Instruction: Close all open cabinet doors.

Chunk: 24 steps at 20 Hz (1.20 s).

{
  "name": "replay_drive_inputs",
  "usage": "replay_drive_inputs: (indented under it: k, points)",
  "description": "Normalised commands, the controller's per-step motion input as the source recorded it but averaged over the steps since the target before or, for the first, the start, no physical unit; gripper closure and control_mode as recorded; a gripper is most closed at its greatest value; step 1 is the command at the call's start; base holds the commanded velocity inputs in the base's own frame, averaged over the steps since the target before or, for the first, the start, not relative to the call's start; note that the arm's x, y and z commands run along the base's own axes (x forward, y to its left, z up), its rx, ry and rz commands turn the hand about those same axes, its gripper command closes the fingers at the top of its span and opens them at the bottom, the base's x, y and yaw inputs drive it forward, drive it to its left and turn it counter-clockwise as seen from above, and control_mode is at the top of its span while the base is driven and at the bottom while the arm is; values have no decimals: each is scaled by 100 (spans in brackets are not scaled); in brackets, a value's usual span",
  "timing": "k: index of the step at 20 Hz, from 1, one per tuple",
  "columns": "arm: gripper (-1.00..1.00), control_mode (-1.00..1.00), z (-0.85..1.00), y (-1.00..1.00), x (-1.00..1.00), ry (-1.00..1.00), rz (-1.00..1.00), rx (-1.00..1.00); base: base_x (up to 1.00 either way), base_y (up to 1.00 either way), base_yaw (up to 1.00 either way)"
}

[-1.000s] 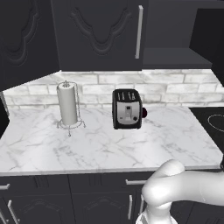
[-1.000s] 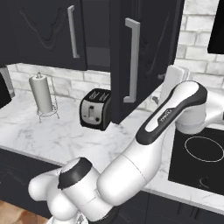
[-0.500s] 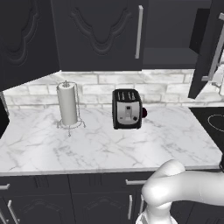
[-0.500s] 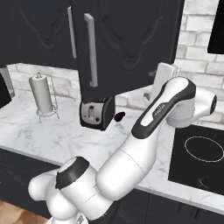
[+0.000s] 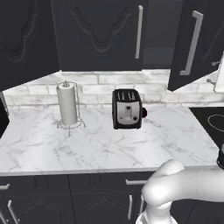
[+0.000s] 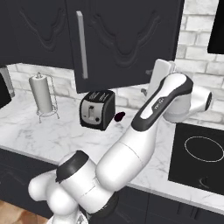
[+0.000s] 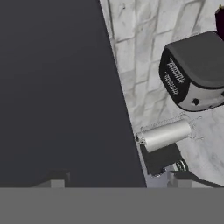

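Since a second ago the open cabinet door (image 5: 192, 43) has swung a good way toward its frame: in the right base view the door's carved face already showed earlier with its silver bar handle (image 6: 81, 43) near the middle, now the handle is further left; in the left base view it was out of frame and now hangs ajar at upper right, handle (image 5: 192, 41) visible, a gap still between it and the closed cabinet door (image 5: 103, 33) to its left. Base views unshifted, counter items unmoved. Arm pose: rises from the base, elbow bent, forearm reaching up and back toward the wall, wrist in front of the open door's lower right edge in the right base view. In the hand view the door's flat dark surface (image 7: 57, 87) sits right in front of the camera, rolled sideways. Gripper (image 7: 116, 181): finger tips (image 7: 54, 181) barely peek up at the bottom, one either side of the door's edge; cannot tell whether the jaws are apart or clamped, or touching the door. On the marble counter (image 5: 100, 144): black toaster (image 5: 127, 109), slots look empty, a small dark red object (image 5: 143, 113) just beside it, and a paper towel holder (image 5: 68, 105) with a roll on it, well left of the toaster. Cooktop (image 6: 199, 153) at right, nothing on it.
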Motion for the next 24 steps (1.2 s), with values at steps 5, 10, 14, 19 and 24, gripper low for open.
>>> replay_drive_inputs:
  k: [5, 10, 14, 19, 24]
  points:
    - [-100, -100, -1, 43, 59, 0, -1, 0, 0, 0, 0]
    - [-100, -100, -10, 55, 61, 0, -9, -5, 0, 0, 0]
    - [-100, -100, -17, 55, 62, 4, -14, -8, 0, 0, 0]
    - [-100, -100, -21, 53, 61, 8, -15, -10, 0, 0, 0]
    - [-100, -100, -24, 54, 60, 11, -15, -9, 0, 0, 0]
